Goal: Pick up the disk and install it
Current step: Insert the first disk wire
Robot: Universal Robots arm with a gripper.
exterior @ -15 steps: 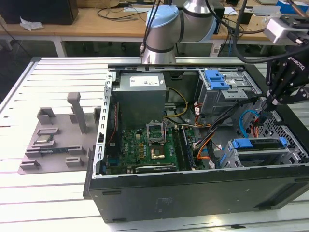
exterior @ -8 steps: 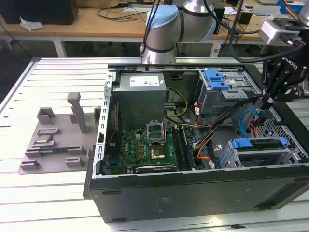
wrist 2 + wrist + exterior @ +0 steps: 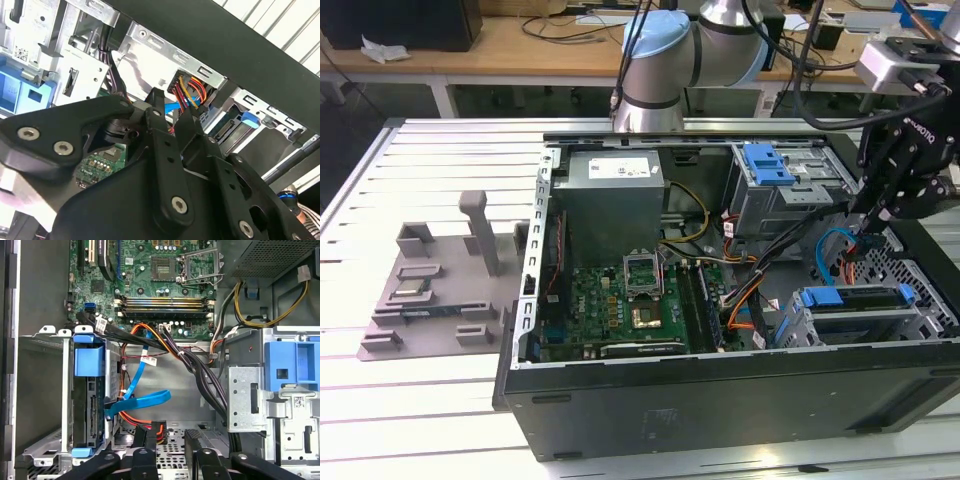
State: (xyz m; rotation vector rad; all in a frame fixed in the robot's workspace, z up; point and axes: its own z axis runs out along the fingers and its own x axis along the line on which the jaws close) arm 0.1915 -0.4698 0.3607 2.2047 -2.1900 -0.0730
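Open computer case [image 3: 720, 400] on slatted metal table [image 3: 420, 160]; fingers [image 3: 857, 235] opening at cable connector [image 3: 187, 95]; desks behind.

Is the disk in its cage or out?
In: the disk sits edge-on inside the metal cage, its blue bracket showing.

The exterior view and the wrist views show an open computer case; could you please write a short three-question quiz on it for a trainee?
1. True or false: the disk sits in the metal drive cage inside the case.
2. Multiple choice: what colour is the flat cable that ends beside the disk's connector edge? A red, B blue, C yellow.
3. Fill in the gap: in the exterior view, the tool hangs over the case's ___ end (the exterior view's left or right).

Key: 1 true; 2 B; 3 right.
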